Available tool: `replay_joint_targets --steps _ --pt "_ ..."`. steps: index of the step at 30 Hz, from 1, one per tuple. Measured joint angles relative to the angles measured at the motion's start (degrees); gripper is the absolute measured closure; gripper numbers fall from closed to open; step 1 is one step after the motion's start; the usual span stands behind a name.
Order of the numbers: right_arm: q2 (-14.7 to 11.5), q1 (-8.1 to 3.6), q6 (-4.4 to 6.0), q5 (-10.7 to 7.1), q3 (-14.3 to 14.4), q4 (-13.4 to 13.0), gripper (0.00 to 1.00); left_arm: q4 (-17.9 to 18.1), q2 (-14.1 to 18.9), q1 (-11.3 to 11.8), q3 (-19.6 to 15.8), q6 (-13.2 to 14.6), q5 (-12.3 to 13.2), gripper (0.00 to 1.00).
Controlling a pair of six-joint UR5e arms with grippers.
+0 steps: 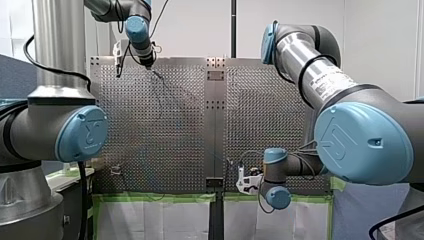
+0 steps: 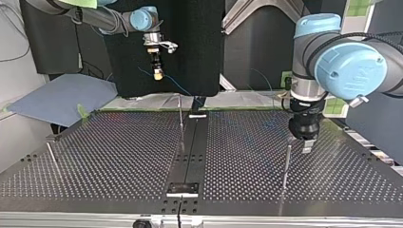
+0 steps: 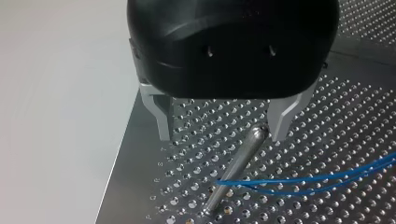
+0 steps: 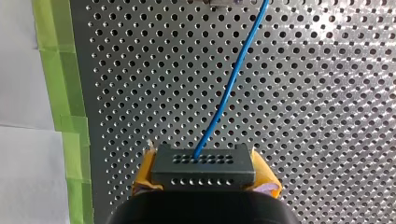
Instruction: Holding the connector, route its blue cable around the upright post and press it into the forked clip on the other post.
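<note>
You'll find the left end effector (image 3: 222,135) spread wide, its metal fingers (image 3: 282,116) straddling the rounded top of the upright post (image 3: 233,168). The post's top sits close to one finger, and you cannot tell whether they touch. This post stands about midway along one half of the bench (image 3: 355,121), at the edge far from the arm bases. Low on the post, the blue cable (image 3: 317,179) loops around it, and both strands run off together across the bench.

Your right end effector (image 4: 205,176) is clamped on the dark connector (image 4: 203,163), with a yellow pad (image 4: 144,175) on either side of it. It is raised over the opposite bench edge, the one lined with green tape (image 4: 56,70), near the centre strip (image 2: 195,142). The cable leaves the connector's face and runs ahead over the perforated surface.
</note>
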Motion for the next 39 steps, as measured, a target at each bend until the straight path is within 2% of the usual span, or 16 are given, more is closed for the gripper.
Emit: replay_joint_targets --steps 15,20,25,30,39 --pt "-0.01 0.05 0.0 -0.01 -0.02 0.08 1.0 -0.06 0.06 -0.97 0.0 0.61 0.27 0.0" --pt "0.01 0.06 0.0 0.05 -0.01 0.14 1.0 0.77 0.05 -2.98 0.0 2.96 2.56 0.0" --pt "0.02 0.12 0.03 0.07 -0.02 -0.05 1.0 2.86 0.01 -5.4 0.0 4.0 4.24 0.0" --pt "0.01 0.15 0.13 -0.04 -0.03 -0.19 1.0 5.07 -0.87 -7.66 0.15 4.22 2.91 0.0" --pt "0.01 0.23 0.29 -0.77 0.0 -0.31 1.0 9.69 -5.17 -12.27 0.79 6.05 -1.58 0.0"
